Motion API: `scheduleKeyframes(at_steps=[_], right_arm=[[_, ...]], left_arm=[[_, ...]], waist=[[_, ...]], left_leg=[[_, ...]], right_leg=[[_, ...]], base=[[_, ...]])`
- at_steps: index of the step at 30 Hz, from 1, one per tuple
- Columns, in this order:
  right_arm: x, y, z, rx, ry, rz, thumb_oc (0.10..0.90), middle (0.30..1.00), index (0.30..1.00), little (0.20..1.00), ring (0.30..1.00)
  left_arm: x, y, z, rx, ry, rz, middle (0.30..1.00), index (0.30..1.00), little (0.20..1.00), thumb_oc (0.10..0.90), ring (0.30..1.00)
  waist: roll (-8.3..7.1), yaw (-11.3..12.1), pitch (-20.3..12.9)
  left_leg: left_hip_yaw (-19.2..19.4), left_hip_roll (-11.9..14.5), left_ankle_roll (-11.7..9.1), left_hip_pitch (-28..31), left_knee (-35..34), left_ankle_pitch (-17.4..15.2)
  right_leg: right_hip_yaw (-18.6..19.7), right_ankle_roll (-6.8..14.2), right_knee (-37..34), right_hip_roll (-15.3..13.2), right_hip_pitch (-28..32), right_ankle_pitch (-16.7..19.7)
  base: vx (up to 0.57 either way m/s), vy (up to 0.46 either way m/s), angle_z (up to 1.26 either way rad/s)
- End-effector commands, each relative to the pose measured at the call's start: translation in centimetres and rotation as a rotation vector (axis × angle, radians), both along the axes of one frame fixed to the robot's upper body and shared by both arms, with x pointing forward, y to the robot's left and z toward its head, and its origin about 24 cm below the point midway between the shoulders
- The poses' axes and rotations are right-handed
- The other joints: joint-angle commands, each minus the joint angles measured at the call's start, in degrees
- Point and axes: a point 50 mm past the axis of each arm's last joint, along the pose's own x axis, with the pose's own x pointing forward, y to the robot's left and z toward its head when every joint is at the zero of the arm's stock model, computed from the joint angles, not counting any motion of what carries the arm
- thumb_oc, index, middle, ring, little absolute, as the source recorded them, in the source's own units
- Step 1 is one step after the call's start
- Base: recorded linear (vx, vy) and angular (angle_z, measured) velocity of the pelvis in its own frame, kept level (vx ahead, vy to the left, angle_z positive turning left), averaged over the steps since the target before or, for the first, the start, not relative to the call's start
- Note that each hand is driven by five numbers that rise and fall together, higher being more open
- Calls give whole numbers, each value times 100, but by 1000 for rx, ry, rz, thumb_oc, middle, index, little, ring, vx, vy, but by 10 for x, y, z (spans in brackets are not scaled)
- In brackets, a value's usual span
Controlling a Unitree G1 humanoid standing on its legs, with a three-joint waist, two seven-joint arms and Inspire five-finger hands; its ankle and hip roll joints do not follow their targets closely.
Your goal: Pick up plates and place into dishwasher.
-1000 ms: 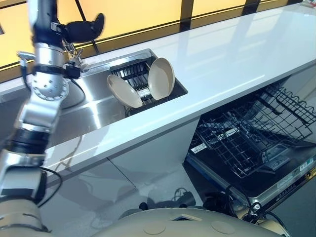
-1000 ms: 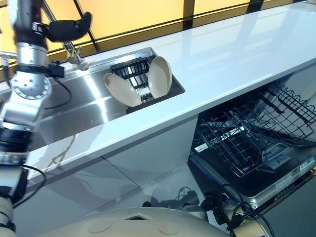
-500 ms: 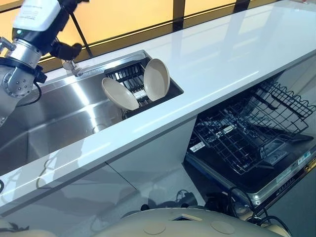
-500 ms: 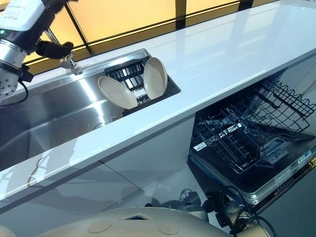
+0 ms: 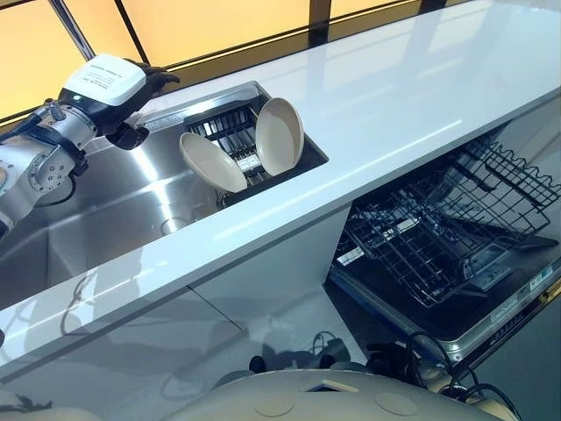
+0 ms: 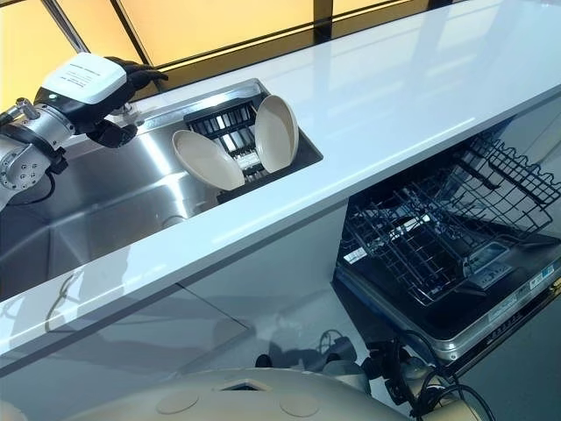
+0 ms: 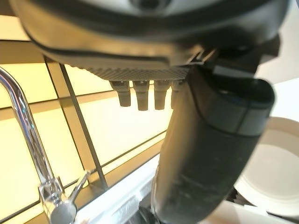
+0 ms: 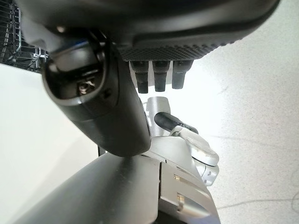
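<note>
Plates (image 5: 280, 136) stand on edge in the sink (image 5: 114, 206), upper centre of frame.
We've got our left hand (image 5: 151, 77) hovering upper left near them, fingers relaxed, holding nothing; right hand (image 8: 159, 32) loose and empty too; dishwasher (image 5: 438, 246) open lower right, well apart.
</note>
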Motion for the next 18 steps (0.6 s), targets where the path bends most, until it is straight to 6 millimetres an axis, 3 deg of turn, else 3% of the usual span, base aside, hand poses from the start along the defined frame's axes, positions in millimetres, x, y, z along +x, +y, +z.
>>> scheduleKeyframes(at_steps=[1, 18], right_arm=[[9, -4, 4, 9, -12, 30, 800, 900, 900, 900, 900], [18, 1, 4, 21, -25, 35, 800, 900, 900, 900, 900]], left_arm=[[3, 8, 73, -48, -265, 58, 900, 900, 900, 800, 900], [31, -19, 31, 17, -129, 61, 900, 900, 900, 800, 900]], waist=[[94, -16, 168], [32, -215, 185]], left_leg=[[564, -438, 630, 150, 178, -760], [700, -452, 667, 152, 169, -789]], right_leg=[[331, 551, 752, -163, -523, -91], [512, 562, 826, -90, -647, -67]], base=[[-15, 24, -5], [1, 0, -2]])
